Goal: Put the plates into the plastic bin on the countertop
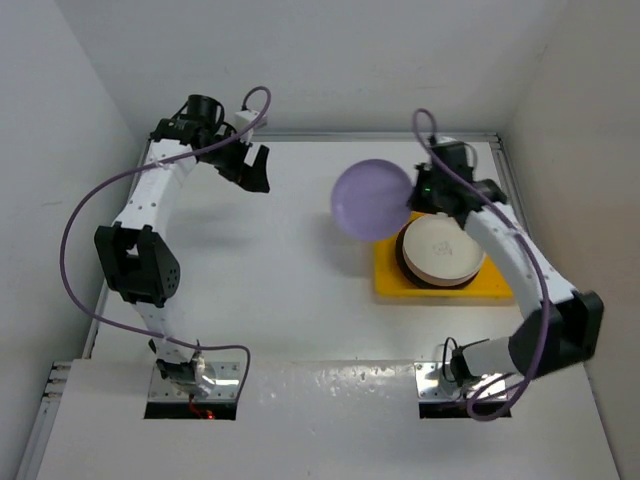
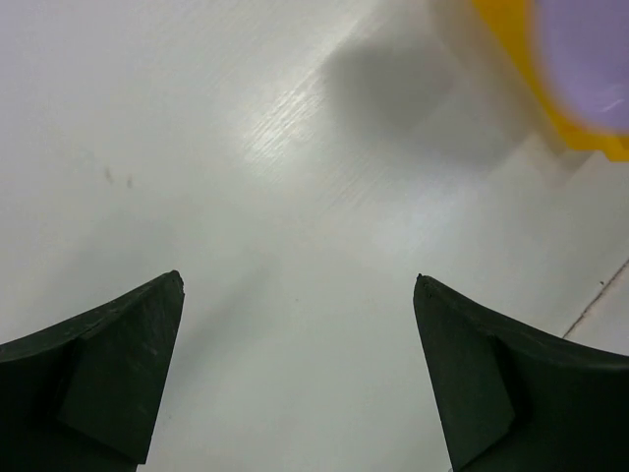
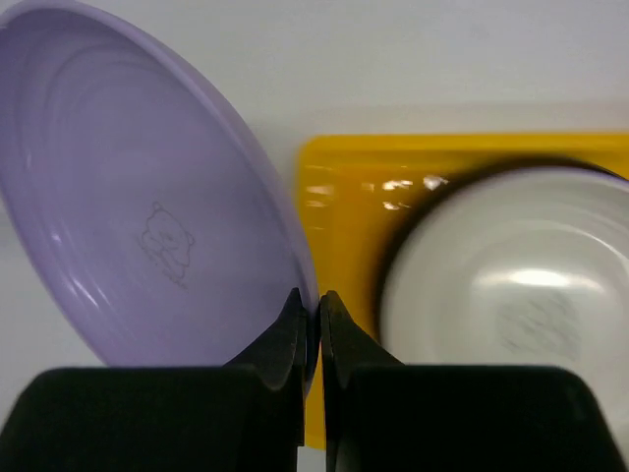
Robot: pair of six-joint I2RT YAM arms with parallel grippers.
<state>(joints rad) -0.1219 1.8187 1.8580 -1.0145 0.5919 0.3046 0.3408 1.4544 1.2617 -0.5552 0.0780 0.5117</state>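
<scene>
My right gripper is shut on the rim of the lavender plate and holds it tilted in the air over the left edge of the yellow plastic bin. A pale plate lies in the bin, on top of a wider dark plate. My left gripper is open and empty above the bare white countertop at the back left. The lavender plate and the bin show at the top right of the left wrist view.
White walls edge the countertop at the back and on both sides. The arm bases stand at the near edge. Purple cables loop along both arms.
</scene>
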